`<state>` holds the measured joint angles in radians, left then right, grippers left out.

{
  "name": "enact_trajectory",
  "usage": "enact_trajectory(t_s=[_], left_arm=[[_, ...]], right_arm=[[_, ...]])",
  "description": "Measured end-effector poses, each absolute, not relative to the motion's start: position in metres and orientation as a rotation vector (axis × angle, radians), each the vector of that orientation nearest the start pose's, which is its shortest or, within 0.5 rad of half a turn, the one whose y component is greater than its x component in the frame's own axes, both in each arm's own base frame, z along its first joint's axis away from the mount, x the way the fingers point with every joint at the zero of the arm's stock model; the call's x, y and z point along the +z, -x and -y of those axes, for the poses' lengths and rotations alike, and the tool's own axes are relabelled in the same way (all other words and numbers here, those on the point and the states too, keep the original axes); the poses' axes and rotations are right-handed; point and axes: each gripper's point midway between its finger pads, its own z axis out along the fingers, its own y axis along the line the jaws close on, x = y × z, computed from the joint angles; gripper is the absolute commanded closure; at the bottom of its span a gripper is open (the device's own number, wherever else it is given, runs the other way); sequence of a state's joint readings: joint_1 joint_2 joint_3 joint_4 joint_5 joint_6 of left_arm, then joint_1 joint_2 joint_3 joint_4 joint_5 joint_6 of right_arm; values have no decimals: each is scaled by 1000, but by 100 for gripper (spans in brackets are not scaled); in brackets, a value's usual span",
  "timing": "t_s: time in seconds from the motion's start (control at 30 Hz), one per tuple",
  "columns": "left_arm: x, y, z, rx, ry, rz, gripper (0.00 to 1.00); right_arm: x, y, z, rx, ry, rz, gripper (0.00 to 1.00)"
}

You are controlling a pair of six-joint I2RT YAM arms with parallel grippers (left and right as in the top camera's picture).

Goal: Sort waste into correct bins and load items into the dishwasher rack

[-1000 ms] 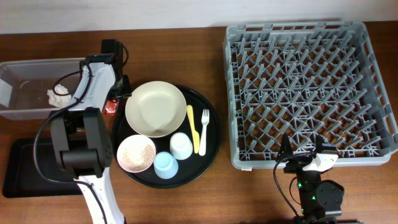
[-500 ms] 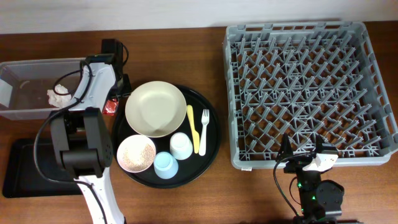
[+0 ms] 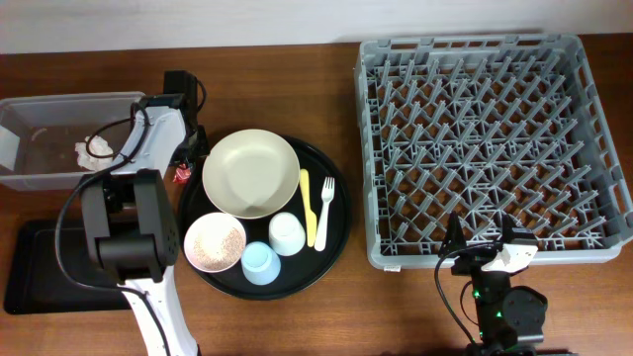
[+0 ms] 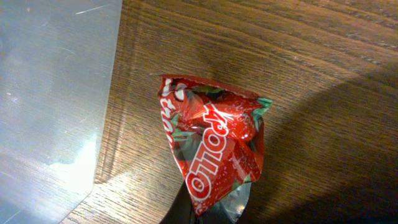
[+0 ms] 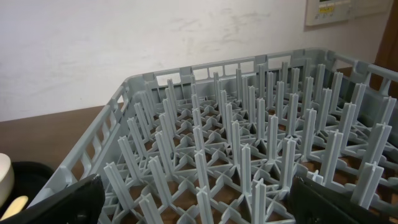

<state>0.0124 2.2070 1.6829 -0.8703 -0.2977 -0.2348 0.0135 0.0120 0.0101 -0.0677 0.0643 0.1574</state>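
The left claw (image 3: 184,163) is clenching the lower end of a crinkled red foil wrapper (image 4: 214,149). The wrapper is fanning out ahead of the jaws over the brown wooden table (image 4: 323,74); whether it is clearing the wood cannot be told.

Just to the claw's left, a clear rectangular plastic tub (image 4: 50,93) is standing, its wall close to the wrapper but not touching it. A crumpled white tissue ball (image 3: 92,152) is lying inside the tub.

On the claw's other side, a large round black tray (image 3: 336,232) is carrying:
- a cream round plate (image 3: 249,173)
- a small white bowl (image 3: 216,242) with a pinkish speckled inside
- a white cup (image 3: 287,232)
- a light blue cup (image 3: 259,262)
- a yellow plastic knife (image 3: 306,203)
- a white plastic fork (image 3: 326,198)

Behind the claw, toward the arm's base, a shallow black rectangular tray (image 3: 30,267) is lying.

Farthest off, the right claw (image 5: 196,208) is hanging wide open and empty. It is facing the large square grey plastic rack (image 3: 485,138), with no dishes showing in it.

Waste sorting seems to be the step in hand, with the wrapper gripped. The next move is probably calling for a lift clear of the table, a short carry over the tub's wall and a release above it, while keeping the thin foil from slipping.
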Motion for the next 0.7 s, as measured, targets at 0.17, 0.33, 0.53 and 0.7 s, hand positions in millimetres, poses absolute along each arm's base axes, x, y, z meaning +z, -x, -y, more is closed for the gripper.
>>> enact_trajectory(t_s=[0.17, 0.33, 0.53, 0.7], left_arm=[[58, -463, -56, 409, 395, -2901, 100], [144, -483, -66, 381, 435, -2802, 100], [171, -476, -143, 393, 686, -2697, 100], [165, -479, -181, 353, 804, -2625, 99]], right_arm=[[159, -246, 8, 78, -167, -1632, 2], [159, -246, 8, 78, -167, -1632, 2], [159, -246, 8, 78, -167, -1632, 2], [159, -246, 8, 79, -168, -1632, 2]])
